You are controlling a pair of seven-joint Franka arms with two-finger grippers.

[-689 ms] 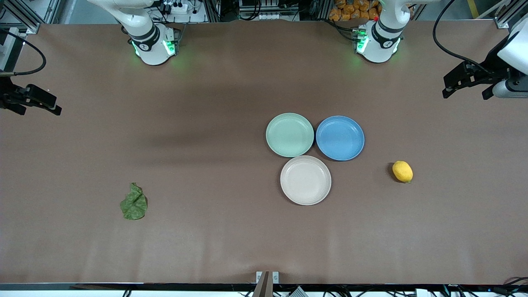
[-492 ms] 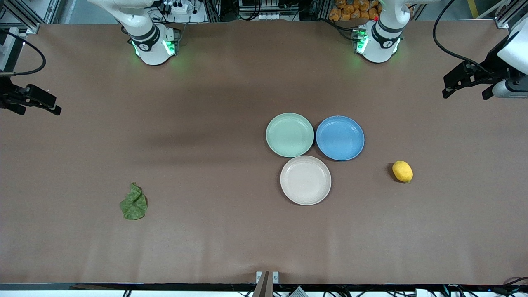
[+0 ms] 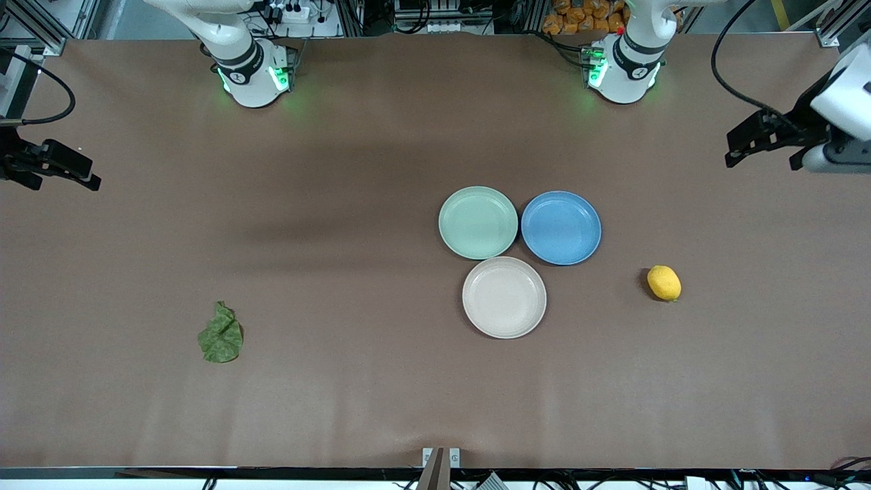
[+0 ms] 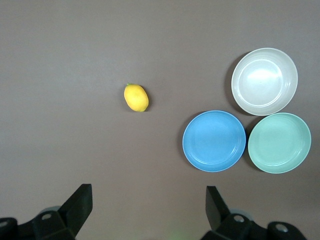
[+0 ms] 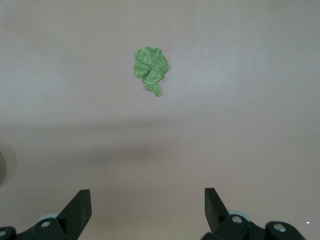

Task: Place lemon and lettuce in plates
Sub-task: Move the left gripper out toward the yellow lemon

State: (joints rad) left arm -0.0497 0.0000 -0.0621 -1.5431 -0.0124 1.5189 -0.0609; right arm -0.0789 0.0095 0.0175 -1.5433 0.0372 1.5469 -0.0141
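Observation:
The yellow lemon (image 3: 664,282) lies on the brown table toward the left arm's end; it also shows in the left wrist view (image 4: 136,97). The dark green lettuce (image 3: 220,335) lies toward the right arm's end, and shows in the right wrist view (image 5: 150,68). The mint green plate (image 3: 478,222) and the cream plate (image 3: 504,297) touch near the middle and are empty. My left gripper (image 3: 738,148) is open and empty, high over the table's edge at its own end. My right gripper (image 3: 85,178) is open and empty, high over its own end.
An empty blue plate (image 3: 561,227) sits beside the mint plate, between it and the lemon. The arm bases (image 3: 253,71) stand along the table's edge farthest from the front camera. The table (image 3: 381,381) is bare brown cloth around the objects.
My left gripper has shifted slightly down in the front view. The right arm, plates, lemon and lettuce have not moved.

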